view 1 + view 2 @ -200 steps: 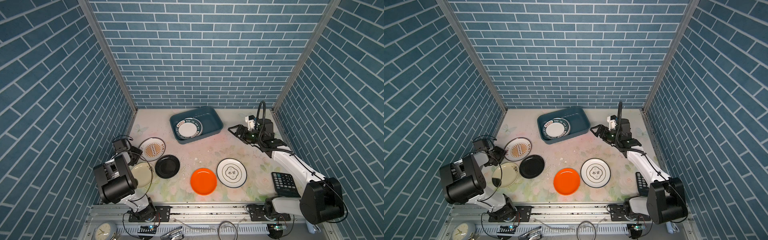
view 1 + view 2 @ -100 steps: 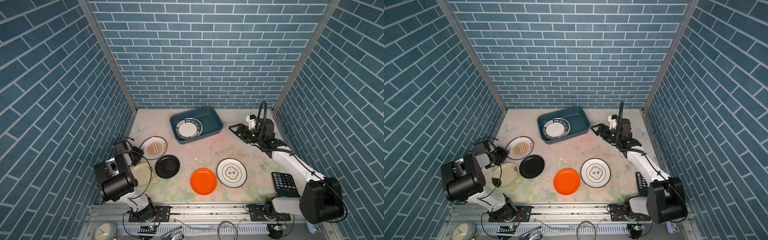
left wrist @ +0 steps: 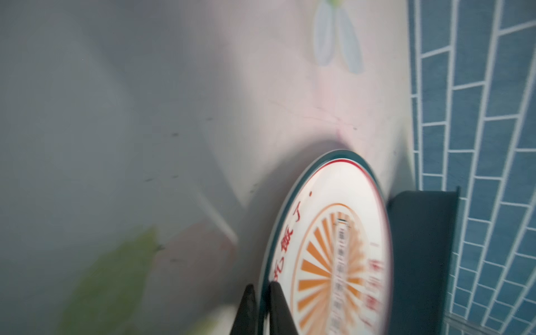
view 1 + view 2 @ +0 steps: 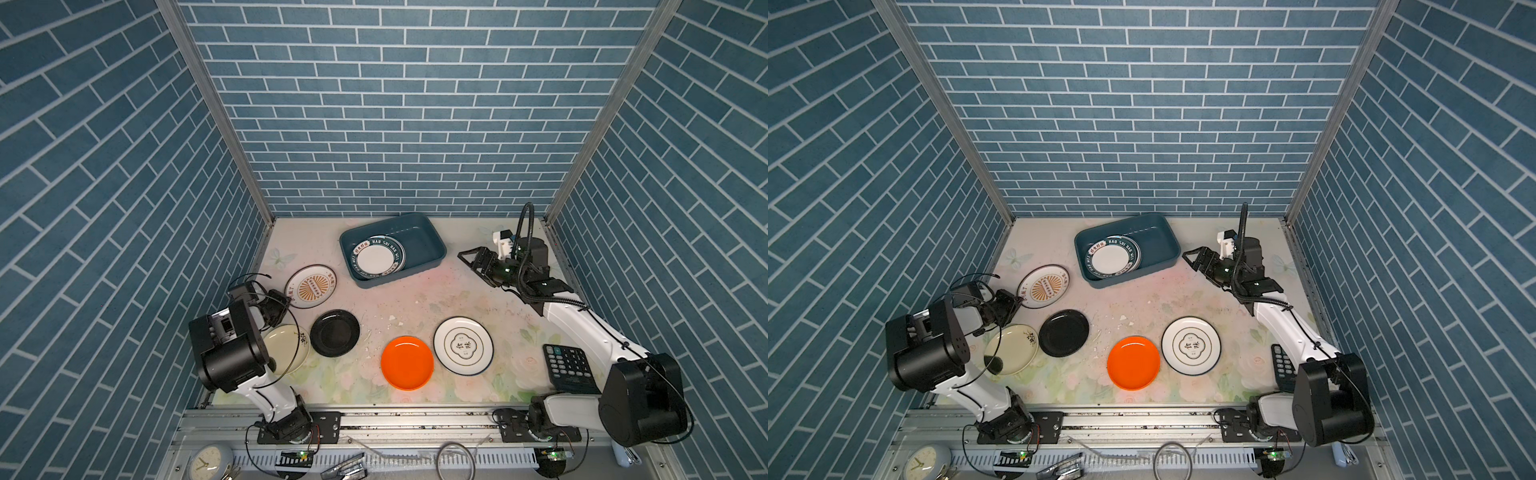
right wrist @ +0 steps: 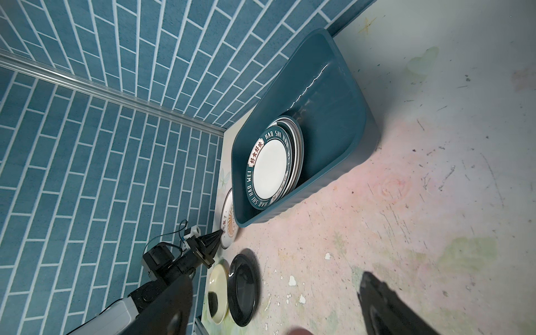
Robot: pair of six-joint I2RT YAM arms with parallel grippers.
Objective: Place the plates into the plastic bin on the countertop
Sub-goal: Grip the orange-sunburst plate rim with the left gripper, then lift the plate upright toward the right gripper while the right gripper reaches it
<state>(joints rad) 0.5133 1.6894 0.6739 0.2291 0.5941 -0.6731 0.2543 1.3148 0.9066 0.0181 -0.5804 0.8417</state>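
1. Our left hand (image 3: pixel 261 287) grips the sunburst plate (image 3: pixel 333 246) by its rim, on the worktop (image 4: pixel 415 299) near the bin (image 4: pixel 434 243).
2. We move it low, toward the bin.
3. Our right hand (image 4: pixel 473 268) stands wide, empty.

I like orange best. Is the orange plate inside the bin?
No, the orange plate lies flat on the countertop, well apart from the plastic bin.

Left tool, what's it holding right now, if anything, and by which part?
The left tool is shut on the sunburst plate, pinching its teal rim at the edge nearest that arm.
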